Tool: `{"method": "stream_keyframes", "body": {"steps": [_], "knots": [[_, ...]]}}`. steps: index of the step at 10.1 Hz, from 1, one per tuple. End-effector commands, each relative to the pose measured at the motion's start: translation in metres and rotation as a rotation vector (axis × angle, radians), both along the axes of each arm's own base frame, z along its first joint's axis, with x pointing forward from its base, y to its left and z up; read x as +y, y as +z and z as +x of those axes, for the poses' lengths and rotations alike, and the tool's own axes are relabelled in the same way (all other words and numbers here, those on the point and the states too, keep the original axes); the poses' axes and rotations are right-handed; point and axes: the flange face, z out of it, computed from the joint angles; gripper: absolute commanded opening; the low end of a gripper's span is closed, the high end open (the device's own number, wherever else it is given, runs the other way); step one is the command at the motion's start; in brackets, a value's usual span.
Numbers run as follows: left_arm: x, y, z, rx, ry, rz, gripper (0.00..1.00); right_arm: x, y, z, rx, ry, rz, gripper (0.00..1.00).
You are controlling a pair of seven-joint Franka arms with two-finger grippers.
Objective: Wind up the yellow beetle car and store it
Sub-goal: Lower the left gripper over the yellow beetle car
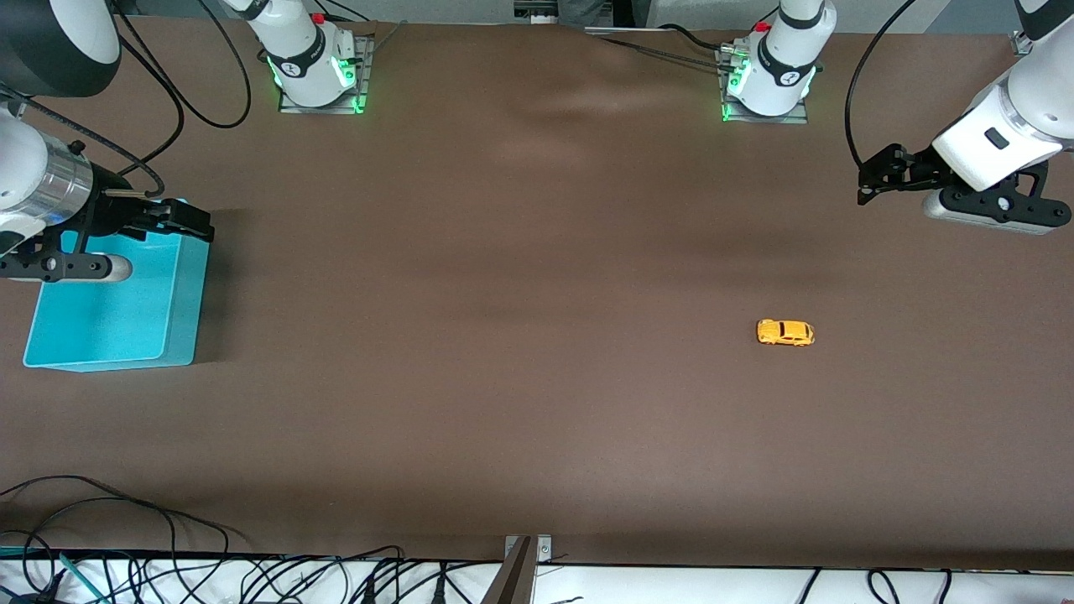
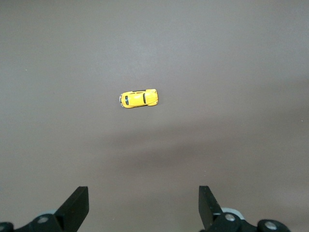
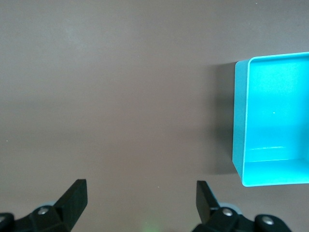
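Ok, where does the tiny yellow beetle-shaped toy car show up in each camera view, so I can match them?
Front view: the tiny yellow beetle-shaped toy car sits on the brown table, toward the left arm's end, roof up.
Left wrist view: the car lies alone on bare table, ahead of the open left gripper.
Right wrist view: not in it.
Shared landmark: the brown table surface.
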Motion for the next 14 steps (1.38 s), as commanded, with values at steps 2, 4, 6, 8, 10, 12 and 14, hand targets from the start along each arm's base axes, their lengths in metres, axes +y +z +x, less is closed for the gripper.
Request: {"method": "stream_keyframes", "body": {"steps": [2,4,6,8,10,12,14], "knots": [[-0.007,-0.006,0.002,0.016,-0.017,-0.002,1.00,-0.001,0.004,-0.001,0.006,0.007,0.020,1.00],[-0.009,-0.018,0.008,0.039,-0.029,0.002,1.00,-0.001,0.004,-0.001,0.006,0.007,0.023,1.00],[-0.018,-0.027,0.023,0.047,-0.141,-0.014,1.00,-0.001,0.003,0.000,0.008,0.007,0.023,1.00],[-0.017,-0.046,0.033,0.072,-0.293,-0.035,1.00,-0.001,0.003,0.000,0.008,0.007,0.023,1.00],[-0.012,-0.072,0.044,0.100,-0.422,-0.060,1.00,-0.001,0.004,-0.001,0.006,0.007,0.023,1.00],[-0.006,-0.105,0.055,0.110,-0.573,-0.093,1.00,-0.002,0.003,0.000,0.008,0.008,0.024,1.00],[0.004,-0.148,0.064,0.092,-0.764,-0.120,1.00,-0.002,0.004,-0.001,0.006,0.013,0.023,1.00]]}}
